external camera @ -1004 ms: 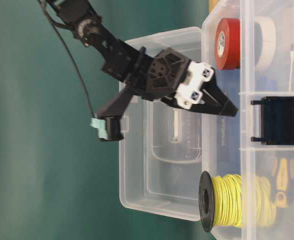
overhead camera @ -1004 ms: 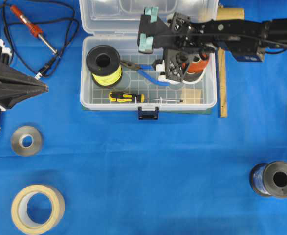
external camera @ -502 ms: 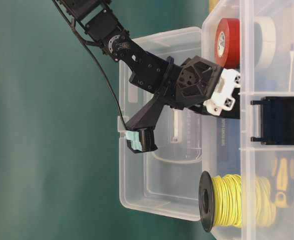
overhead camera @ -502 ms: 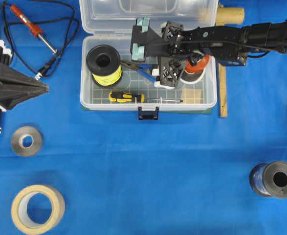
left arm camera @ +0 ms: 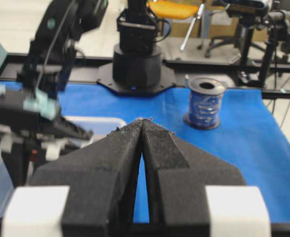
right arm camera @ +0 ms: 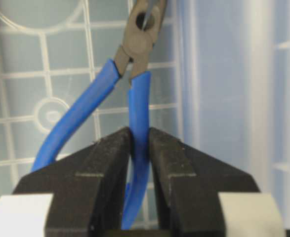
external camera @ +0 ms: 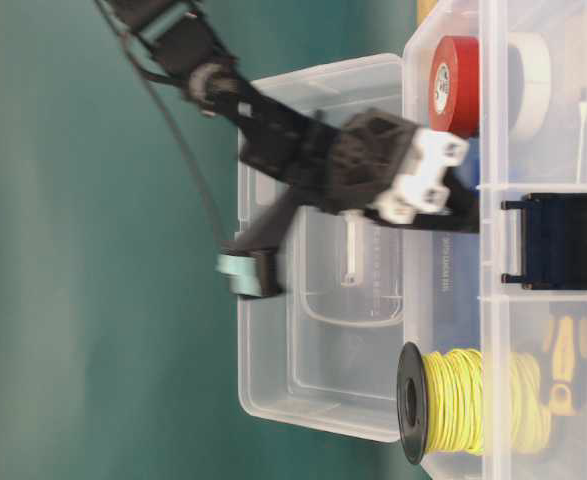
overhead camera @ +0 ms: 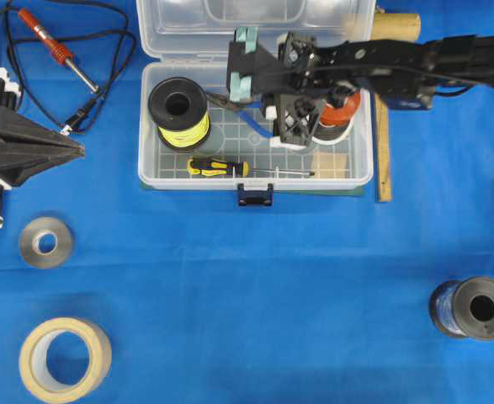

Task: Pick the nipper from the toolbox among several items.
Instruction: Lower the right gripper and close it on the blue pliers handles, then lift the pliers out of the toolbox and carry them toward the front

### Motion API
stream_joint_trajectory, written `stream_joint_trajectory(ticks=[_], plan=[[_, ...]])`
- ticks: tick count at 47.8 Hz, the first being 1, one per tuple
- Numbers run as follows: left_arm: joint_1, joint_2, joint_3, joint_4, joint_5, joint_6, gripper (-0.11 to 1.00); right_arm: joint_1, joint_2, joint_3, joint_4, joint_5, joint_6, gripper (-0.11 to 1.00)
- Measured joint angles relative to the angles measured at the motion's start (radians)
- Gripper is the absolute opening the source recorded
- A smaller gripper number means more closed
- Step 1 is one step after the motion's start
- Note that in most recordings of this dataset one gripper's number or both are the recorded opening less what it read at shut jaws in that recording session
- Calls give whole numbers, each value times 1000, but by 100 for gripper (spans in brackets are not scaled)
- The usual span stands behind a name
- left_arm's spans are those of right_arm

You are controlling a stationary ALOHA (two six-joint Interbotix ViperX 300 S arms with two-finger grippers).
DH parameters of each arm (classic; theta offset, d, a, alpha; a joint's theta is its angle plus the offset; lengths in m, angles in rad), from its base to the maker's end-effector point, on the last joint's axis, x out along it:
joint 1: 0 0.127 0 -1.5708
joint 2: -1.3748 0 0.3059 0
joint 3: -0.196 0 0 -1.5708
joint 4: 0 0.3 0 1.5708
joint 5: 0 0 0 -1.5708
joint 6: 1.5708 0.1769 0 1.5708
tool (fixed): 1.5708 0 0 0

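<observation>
**Claw clamped on one nipper handle**

The blue-handled, dark-jawed nipper [right arm camera: 135, 98] hangs above the clear plastic toolbox's [overhead camera: 150, 156] grid floor, upper centre, one handle pinched in the right claw [right arm camera: 140, 143]. The left claw [left arm camera: 142, 133] sits clenched, empty, at far left.

The right gripper [overhead camera: 273, 126] is reaching across the open toolbox [overhead camera: 360, 172], its arm entering from the right. A short stretch of the nipper [overhead camera: 248, 115] and its blue handle is showing just left of the gripper body. Farther left of the gripper a yellow wire spool [overhead camera: 179, 112] is sitting, and below it a yellow-and-black screwdriver [overhead camera: 230, 168] is lying. A red tape roll [overhead camera: 344, 111] is peeking out at its right. The left gripper [overhead camera: 71, 151] is resting outside the box, fingers together.
</observation>
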Motion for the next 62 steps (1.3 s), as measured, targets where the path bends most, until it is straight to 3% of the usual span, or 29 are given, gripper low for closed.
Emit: stream_joint_trajectory(ticks=[21, 34, 47, 62], plan=[[11, 2, 0, -2, 0, -3, 0, 18, -299, 17, 3, 77, 17, 13], [12, 2, 2, -2, 0, -3, 0, 218, -387, 80, 23, 28, 75, 13], [12, 2, 8, -3, 0, -5, 0, 428, -359, 140, 28, -100, 209, 13], [14, 2, 18, -3, -2, -5, 0, 509, -112, 160, 28, -219, 400, 13]])
